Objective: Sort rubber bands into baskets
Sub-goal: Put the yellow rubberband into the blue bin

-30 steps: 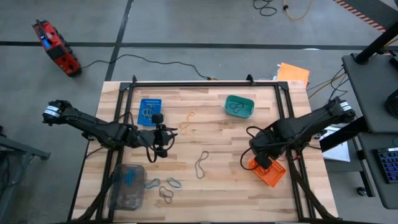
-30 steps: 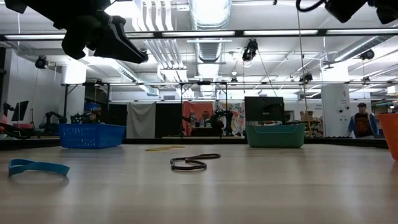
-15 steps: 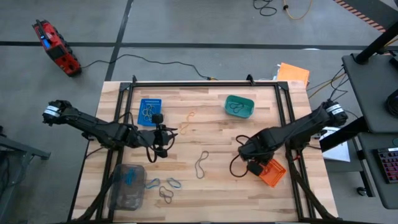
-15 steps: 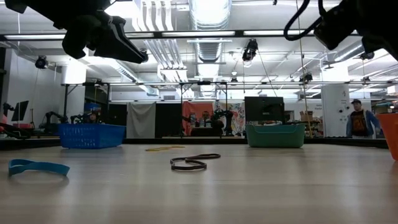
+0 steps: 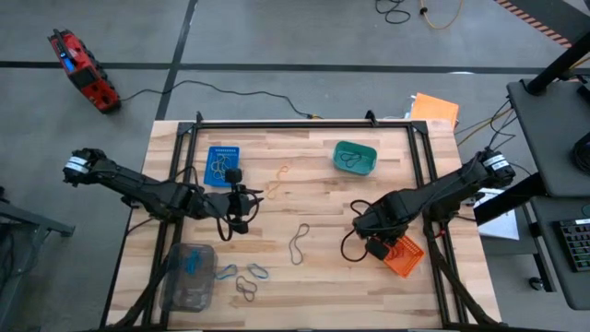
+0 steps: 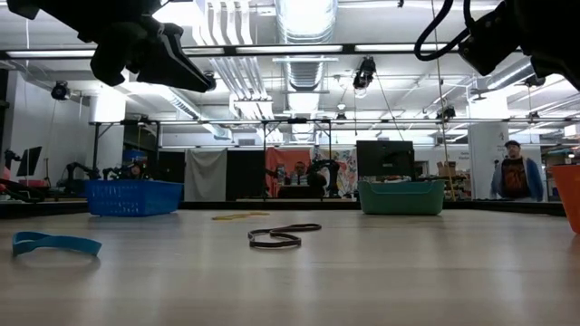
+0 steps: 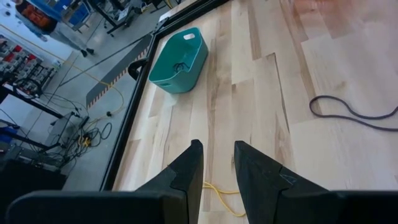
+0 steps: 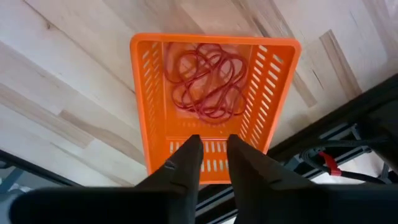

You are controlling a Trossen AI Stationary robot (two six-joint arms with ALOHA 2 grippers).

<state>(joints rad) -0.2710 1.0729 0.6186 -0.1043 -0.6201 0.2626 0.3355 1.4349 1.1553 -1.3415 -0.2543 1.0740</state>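
Wooden table, holding four baskets and loose rubber bands. Blue perforated basket, far left, with bands inside. Teal basket, far right, one dark band inside. Orange mesh basket, near right edge, holding a tangle of red bands. Clear-grey basket, near left corner, something blue inside (contents hard to make out through the wall). Loose on the wood: yellow band between the blue and teal baskets; dark band at centre; blue bands and a dark band just right of the clear-grey basket. Left gripper, raised above the table just right of the blue basket, the yellow band below it; fingers slightly parted, nothing between them. Right gripper, raised over the orange mesh basket's left side; fingers a small gap apart, grasping nothing. Person standing in the room beyond the table.
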